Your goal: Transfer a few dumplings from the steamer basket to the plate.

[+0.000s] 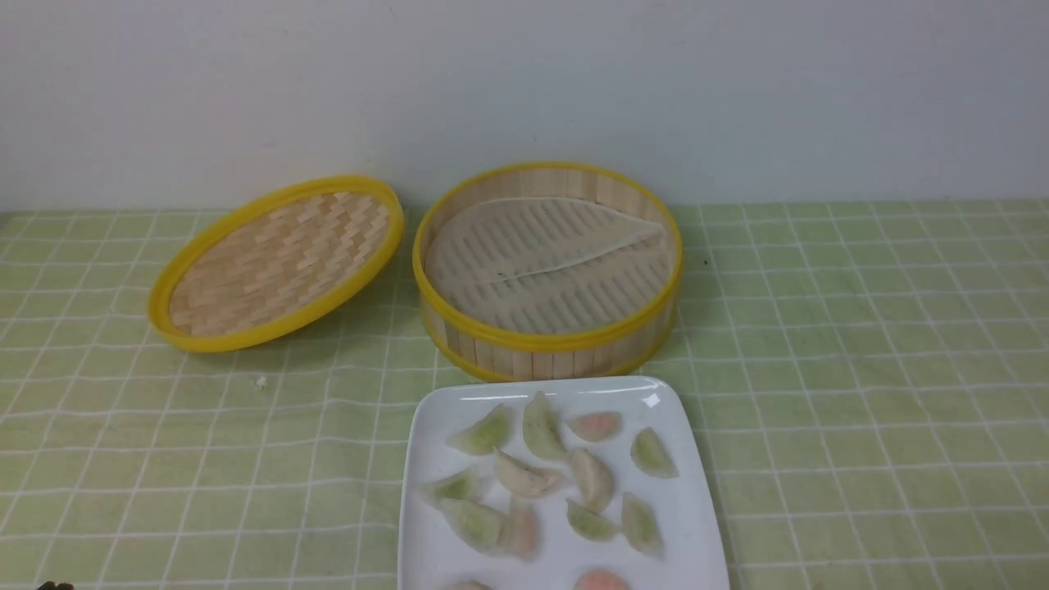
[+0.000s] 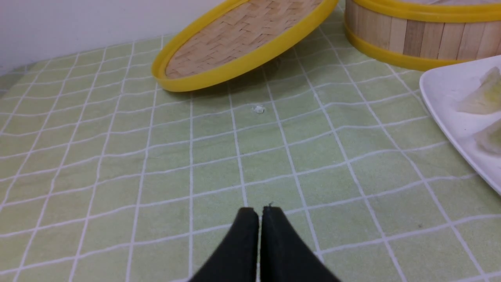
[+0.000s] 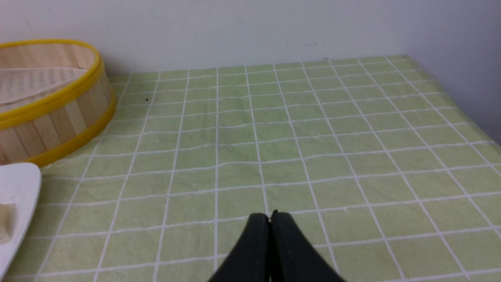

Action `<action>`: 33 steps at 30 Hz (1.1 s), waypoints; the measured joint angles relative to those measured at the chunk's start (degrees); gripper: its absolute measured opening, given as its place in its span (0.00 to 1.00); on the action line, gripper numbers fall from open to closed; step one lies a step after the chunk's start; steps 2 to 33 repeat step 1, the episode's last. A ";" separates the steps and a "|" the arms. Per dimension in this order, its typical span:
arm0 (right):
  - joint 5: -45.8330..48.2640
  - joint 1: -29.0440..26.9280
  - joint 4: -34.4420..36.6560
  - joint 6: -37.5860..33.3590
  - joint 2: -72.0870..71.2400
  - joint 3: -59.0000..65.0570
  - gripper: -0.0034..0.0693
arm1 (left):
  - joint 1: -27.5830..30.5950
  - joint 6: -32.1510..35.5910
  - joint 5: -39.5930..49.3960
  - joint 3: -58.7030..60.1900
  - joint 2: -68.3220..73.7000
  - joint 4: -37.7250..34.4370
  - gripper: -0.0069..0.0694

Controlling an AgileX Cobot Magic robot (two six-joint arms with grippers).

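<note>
My left pincer (image 2: pixel 260 211) is pressed together, holding nothing, over bare green checked cloth (image 1: pixel 860 369); my right pincer (image 3: pixel 270 217) is likewise pressed together over open cloth. The dumplings (image 1: pixel 541 479) lie scattered on the white square plate (image 1: pixel 680 524), whose far edge sits just beside the steamer basket (image 1: pixel 547 348). The basket holds only its liner (image 1: pixel 541 254). The woven lid (image 1: pixel 274 262) leans tilted to its left.

plain pale wall (image 1: pixel 524 82) behind. table covered by light green cloth (image 1: pixel 860 369) with white grid lines, slightly wrinkled. lighting even, soft shadows.
</note>
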 joint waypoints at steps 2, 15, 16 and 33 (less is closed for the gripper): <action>0.00 0.00 0.00 0.00 0.00 0.00 0.03 | 0.00 0.00 0.00 0.00 0.00 0.00 0.08; 0.00 0.00 0.00 0.00 0.00 0.00 0.03 | 0.00 0.00 0.00 0.00 0.00 0.00 0.08; 0.00 0.00 0.00 0.00 0.00 0.00 0.03 | 0.00 0.00 0.00 0.00 0.00 0.00 0.08; 0.00 0.00 0.00 0.00 0.00 0.00 0.03 | 0.00 0.00 0.00 0.00 0.00 0.00 0.08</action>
